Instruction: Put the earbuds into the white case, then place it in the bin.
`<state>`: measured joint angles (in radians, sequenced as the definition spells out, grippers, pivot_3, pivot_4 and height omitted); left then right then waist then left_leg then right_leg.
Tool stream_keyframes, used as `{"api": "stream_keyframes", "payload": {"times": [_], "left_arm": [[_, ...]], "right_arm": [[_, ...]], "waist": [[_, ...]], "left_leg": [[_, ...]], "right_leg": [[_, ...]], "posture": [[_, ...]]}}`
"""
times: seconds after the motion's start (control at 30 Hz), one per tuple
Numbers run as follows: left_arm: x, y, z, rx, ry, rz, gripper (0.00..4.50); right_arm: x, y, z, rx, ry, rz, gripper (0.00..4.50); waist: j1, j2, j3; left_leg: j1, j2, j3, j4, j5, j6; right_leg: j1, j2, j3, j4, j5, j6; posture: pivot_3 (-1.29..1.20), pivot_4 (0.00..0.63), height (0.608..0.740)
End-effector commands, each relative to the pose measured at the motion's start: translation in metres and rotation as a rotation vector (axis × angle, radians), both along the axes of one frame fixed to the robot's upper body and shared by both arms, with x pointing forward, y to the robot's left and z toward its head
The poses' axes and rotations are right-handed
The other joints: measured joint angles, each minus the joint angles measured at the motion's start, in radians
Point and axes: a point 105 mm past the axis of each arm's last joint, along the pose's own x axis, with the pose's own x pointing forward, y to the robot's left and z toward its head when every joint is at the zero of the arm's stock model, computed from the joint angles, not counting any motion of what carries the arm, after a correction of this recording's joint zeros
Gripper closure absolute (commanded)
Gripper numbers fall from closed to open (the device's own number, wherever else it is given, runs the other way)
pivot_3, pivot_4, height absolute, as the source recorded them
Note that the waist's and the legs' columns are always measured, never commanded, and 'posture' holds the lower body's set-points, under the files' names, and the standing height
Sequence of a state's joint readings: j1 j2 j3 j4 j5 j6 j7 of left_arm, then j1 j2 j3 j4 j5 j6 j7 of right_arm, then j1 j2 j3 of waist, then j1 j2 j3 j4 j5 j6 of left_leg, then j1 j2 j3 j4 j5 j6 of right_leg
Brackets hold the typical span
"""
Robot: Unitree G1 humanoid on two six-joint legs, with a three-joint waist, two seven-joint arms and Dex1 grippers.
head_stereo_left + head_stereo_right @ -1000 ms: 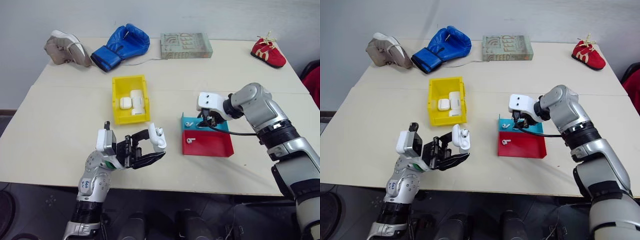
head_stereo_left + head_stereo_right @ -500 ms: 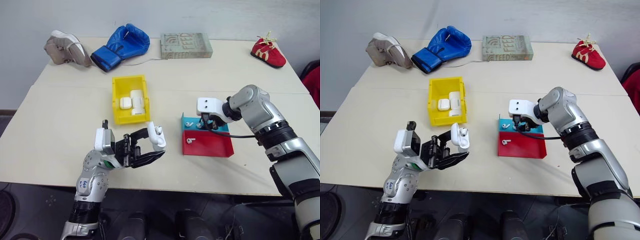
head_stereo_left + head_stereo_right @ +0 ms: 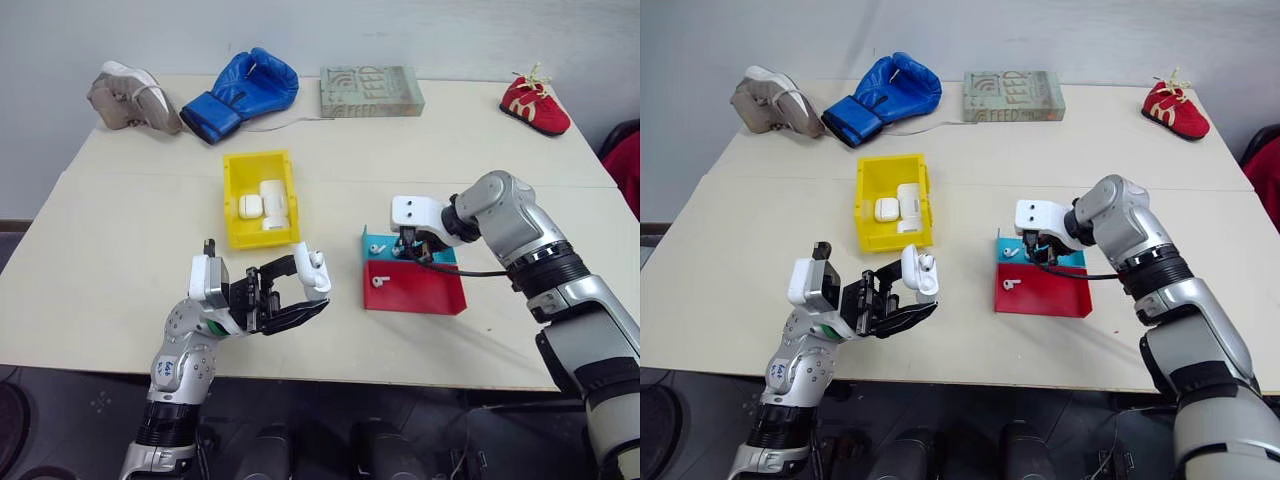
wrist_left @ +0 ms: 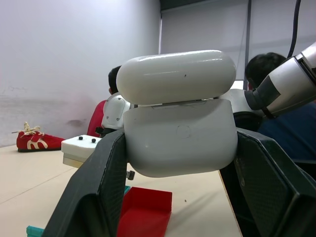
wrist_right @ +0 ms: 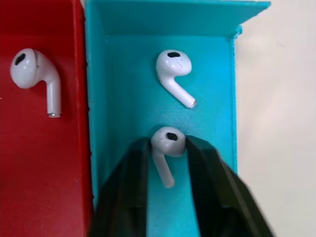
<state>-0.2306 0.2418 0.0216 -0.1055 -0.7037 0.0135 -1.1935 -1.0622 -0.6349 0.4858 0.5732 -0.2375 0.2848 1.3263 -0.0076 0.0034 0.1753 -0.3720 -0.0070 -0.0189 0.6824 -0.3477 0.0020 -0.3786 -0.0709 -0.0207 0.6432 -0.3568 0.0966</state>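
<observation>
Here, by part:
Left gripper (image 3: 300,290): clamped on the white case (image 4: 180,131), lid up, above the table's near edge.
Right gripper (image 5: 168,170): fingers closed against one earbud (image 5: 167,148) in the tray's blue half (image 5: 123,98).
Bin (image 3: 236,200): behind the held case.

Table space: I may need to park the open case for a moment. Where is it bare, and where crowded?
Bare: the table left of the yellow bin, and the strip between the bin and the blue-and-red tray. Crowded: the far edge, with a beige shoe, blue boxing glove, box and red shoe.
</observation>
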Motion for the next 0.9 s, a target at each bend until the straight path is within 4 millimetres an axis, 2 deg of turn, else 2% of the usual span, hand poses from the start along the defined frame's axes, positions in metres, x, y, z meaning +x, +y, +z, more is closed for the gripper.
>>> {"api": "stream_keyframes", "payload": {"times": [0.03,0.17,0.33,0.43,0.5,0.6,0.67,0.73,0.83,0.9], "left_arm": [[-0.005,0.001,0.007,-0.011,-0.033,-0.006,1.68],[-0.004,0.000,0.007,-0.012,-0.034,-0.009,1.68],[-0.003,-0.004,0.014,-0.049,-0.049,-0.026,1.68],[-0.002,-0.007,0.021,-0.072,-0.066,-0.044,1.68],[-0.004,-0.010,0.024,-0.072,-0.090,-0.072,1.68],[-0.007,-0.015,0.031,-0.090,-0.105,-0.115,1.68],[-0.007,-0.018,0.032,-0.099,-0.106,-0.133,1.68],[-0.005,-0.021,0.034,-0.112,-0.104,-0.143,1.68],[-0.003,-0.024,0.037,-0.124,-0.108,-0.160,1.68],[-0.002,-0.028,0.040,-0.131,-0.114,-0.174,1.68]], "right_arm": [[-0.001,-0.002,-0.004,-0.010,0.013,-0.004,4.09],[-0.002,0.000,0.002,0.020,0.001,0.002,4.09],[-0.013,-0.007,0.042,0.225,-0.052,-0.004,4.09],[-0.036,-0.020,0.065,0.392,-0.026,-0.001,4.09],[-0.058,-0.022,0.080,0.579,0.048,-0.004,4.09],[-0.099,-0.011,0.116,0.962,0.146,0.100,4.09],[-0.120,-0.002,0.139,1.207,0.149,0.187,4.09],[-0.132,0.009,0.141,1.314,0.195,0.189,4.09],[-0.154,0.027,0.136,1.380,0.279,0.242,4.09],[-0.160,0.038,0.135,1.445,0.324,0.247,4.09]], "waist": [[0.000,0.000,0.000],[0.000,0.000,0.000],[0.006,0.000,0.000],[0.014,0.000,0.000],[0.016,0.000,0.000],[0.014,0.000,0.000],[0.003,0.000,0.000],[0.002,0.000,0.000],[0.006,0.000,0.000],[0.006,0.000,0.000]], "left_leg": [[0.000,0.000,0.000,0.000,0.000,0.000],[0.000,0.000,0.000,0.000,0.000,0.000],[-0.001,0.000,0.000,0.000,0.000,0.000],[-0.002,-0.001,-0.002,0.000,0.000,0.000],[-0.003,-0.001,-0.002,0.000,0.000,0.000],[-0.003,-0.001,-0.003,-0.001,0.000,0.000],[-0.003,0.000,-0.002,0.000,0.000,0.000],[-0.001,0.001,-0.002,0.000,0.000,-0.001],[0.000,0.001,-0.002,0.000,0.001,-0.002],[0.000,0.000,-0.002,0.000,0.001,-0.001]], "right_leg": [[0.000,0.000,0.000,0.000,0.000,0.000],[0.000,0.000,0.000,0.000,0.000,0.000],[0.000,0.000,0.000,0.000,0.000,0.000],[0.000,-0.001,-0.002,-0.001,0.000,0.000],[0.000,-0.001,-0.002,-0.001,0.000,0.000],[0.001,-0.001,-0.002,-0.001,0.000,0.000],[0.001,0.000,-0.002,0.000,0.000,0.000],[0.001,0.000,-0.002,0.001,0.000,0.000],[0.002,0.000,-0.002,0.001,0.000,0.000],[0.002,0.000,-0.001,0.001,0.000,0.000]], "posture": [[0.00,0.150,0.740],[0.00,0.150,0.740],[0.00,0.150,0.740],[0.00,0.150,0.740],[0.00,0.150,0.740],[0.00,0.150,0.740],[0.00,0.150,0.740],[0.00,0.150,0.740],[0.00,0.150,0.740],[0.00,0.150,0.740]]}}
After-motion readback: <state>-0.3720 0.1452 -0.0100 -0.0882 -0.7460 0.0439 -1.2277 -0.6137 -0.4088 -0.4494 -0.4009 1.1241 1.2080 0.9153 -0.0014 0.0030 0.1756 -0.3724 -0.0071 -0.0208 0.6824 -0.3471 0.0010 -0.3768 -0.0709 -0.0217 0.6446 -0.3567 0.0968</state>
